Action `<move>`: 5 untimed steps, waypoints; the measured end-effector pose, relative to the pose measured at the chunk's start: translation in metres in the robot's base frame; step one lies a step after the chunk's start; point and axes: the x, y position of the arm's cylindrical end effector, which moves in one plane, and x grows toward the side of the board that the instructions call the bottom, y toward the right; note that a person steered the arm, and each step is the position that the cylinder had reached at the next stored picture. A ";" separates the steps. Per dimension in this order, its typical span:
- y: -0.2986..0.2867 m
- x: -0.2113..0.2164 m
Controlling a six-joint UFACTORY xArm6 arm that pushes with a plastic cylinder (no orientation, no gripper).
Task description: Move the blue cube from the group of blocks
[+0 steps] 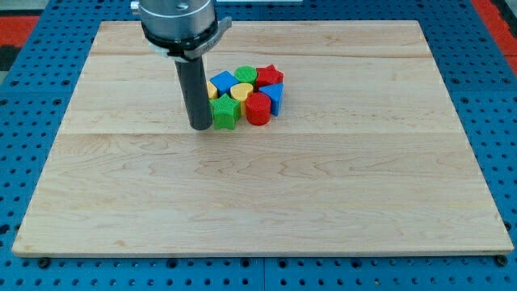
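A tight group of blocks sits above the board's middle. The blue cube (223, 82) is at the group's upper left. Around it are a green block (245, 75), a red star (271, 77), a yellow heart (241, 92), a blue triangular block (275, 98), a red cylinder (258, 108), a green star (224, 114) and a yellow block (212, 89) partly hidden by the rod. My tip (200, 127) rests on the board at the group's lower left, right against the green star's left side and just below-left of the blue cube.
The wooden board (258, 202) lies on a blue pegboard surface (32, 97). The arm's grey head (178, 20) hangs over the board's top left, above the rod.
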 end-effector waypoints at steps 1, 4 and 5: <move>0.002 -0.022; 0.050 -0.095; -0.006 -0.116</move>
